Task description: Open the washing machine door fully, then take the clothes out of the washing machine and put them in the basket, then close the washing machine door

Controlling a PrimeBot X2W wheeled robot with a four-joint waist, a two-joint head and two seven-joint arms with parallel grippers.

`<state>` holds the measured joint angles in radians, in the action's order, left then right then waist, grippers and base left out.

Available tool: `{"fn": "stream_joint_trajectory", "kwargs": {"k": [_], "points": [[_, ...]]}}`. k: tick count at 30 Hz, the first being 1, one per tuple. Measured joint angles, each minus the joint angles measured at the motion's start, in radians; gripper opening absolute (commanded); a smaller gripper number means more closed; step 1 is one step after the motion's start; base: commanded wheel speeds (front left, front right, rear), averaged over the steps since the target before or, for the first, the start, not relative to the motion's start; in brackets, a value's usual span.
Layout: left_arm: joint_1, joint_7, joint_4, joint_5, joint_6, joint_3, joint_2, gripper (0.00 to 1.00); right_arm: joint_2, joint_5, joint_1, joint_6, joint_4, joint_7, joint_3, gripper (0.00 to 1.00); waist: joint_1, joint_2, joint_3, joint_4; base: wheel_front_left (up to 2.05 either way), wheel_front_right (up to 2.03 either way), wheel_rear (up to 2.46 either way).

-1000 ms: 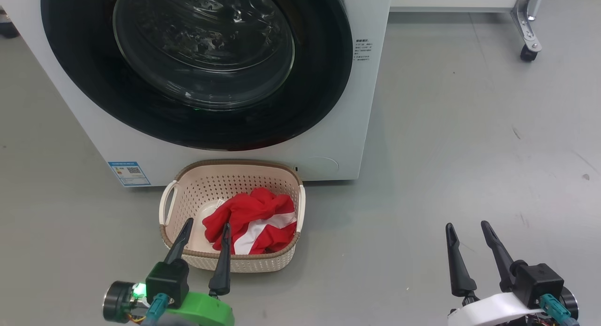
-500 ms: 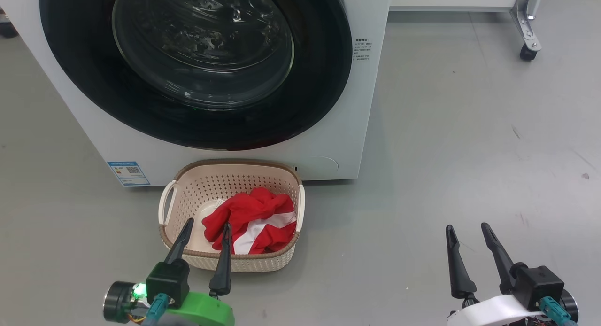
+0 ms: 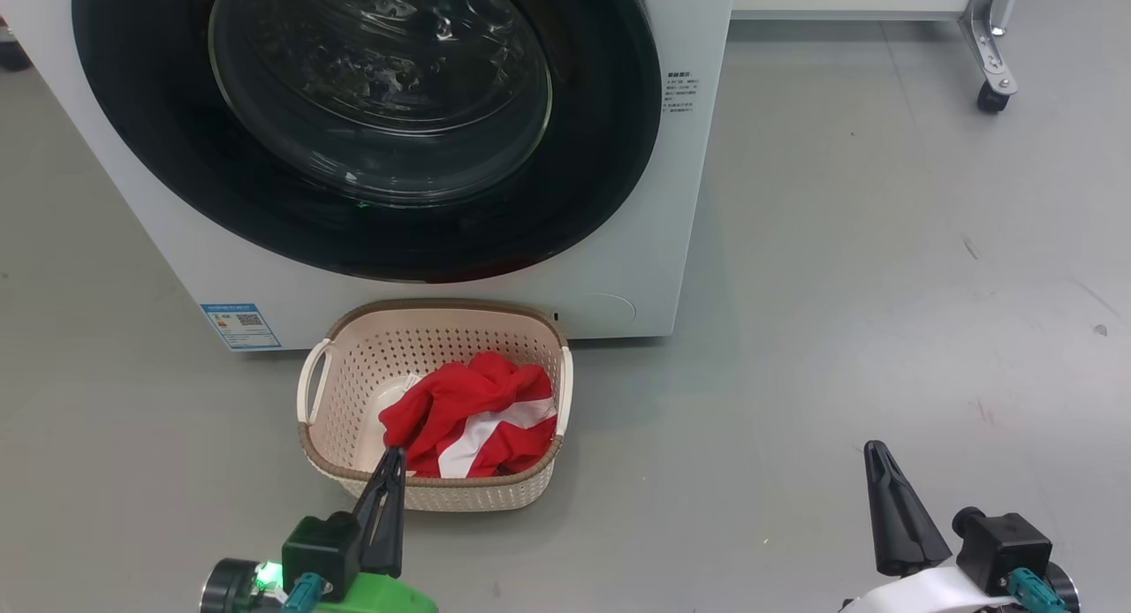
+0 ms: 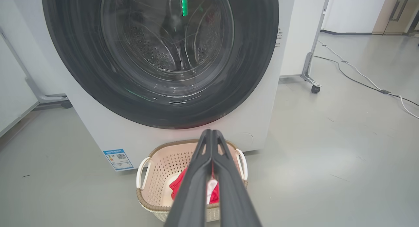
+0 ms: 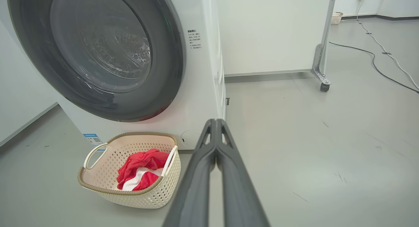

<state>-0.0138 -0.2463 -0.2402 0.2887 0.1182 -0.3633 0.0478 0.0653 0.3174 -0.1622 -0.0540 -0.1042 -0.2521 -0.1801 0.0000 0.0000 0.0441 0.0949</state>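
- The door (image 3: 380,127) sits shut against the front of the washing machine (image 3: 645,242). I judge the whole job done, with nothing left.
- The clothes (image 3: 468,410), a crumpled red heap with a white stripe, lie in the basket (image 3: 442,306), just in front of the washing machine.
- My left gripper (image 3: 391,461) and right gripper (image 3: 876,454) are both pinched together and empty, hanging in front of the washing machine.

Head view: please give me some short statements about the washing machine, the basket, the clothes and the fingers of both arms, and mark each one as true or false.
1. The basket stands directly in front of the washing machine. True.
2. The washing machine door is wide open. False: it is shut.
3. The clothes are inside the washing machine. False: they lie in the basket.
4. The left gripper has its fingers pressed together. True.
5. The right gripper holds red cloth. False: its shut fingers hold nothing.
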Motion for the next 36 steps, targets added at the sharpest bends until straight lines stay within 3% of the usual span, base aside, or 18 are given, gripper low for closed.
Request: {"fn": "stream_joint_trajectory", "kwargs": {"k": [36], "points": [[0.02,0.086,0.038,0.492,-0.068,0.11,0.004,0.0,0.002,0.48,0.019,0.043,-0.003,0.086,0.067,0.0,0.0,0.0,-0.013,-0.034,0.0,0.0,0.0]]}}
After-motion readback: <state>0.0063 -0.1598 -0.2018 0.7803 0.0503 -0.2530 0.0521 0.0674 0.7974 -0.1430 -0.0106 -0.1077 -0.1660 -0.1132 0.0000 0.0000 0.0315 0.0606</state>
